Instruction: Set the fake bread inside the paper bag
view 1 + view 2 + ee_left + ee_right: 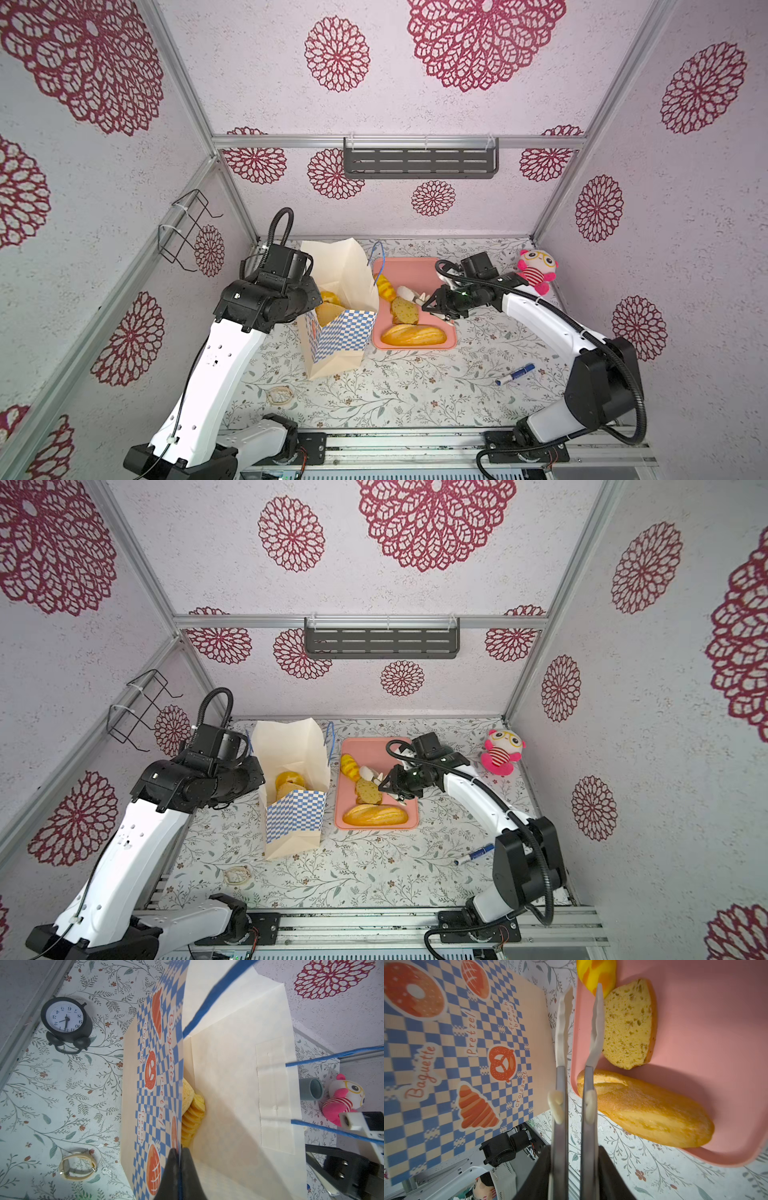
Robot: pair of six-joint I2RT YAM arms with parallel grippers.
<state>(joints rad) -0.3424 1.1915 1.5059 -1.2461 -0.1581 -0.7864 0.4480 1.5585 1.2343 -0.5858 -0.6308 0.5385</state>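
On the flat pink tray [411,268] lies the speckled yellow bread slice [627,1024]. The right gripper [430,305] clamps white-tipped steel tongs [560,1084], empty, just beside it. The left gripper [179,1159] pinches the cream checkered paper bag [338,336]. I would straddle the slice, then squeeze gently.

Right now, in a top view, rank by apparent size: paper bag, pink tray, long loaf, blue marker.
Largest first:
paper bag (tall, nearer camera, so its lead is unsure)
pink tray
long loaf
blue marker

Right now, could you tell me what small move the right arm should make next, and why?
Probably lower the tongs in the right gripper until their tips straddle the speckled slice: they hang empty beside it, and the left gripper pinches the paper bag open.
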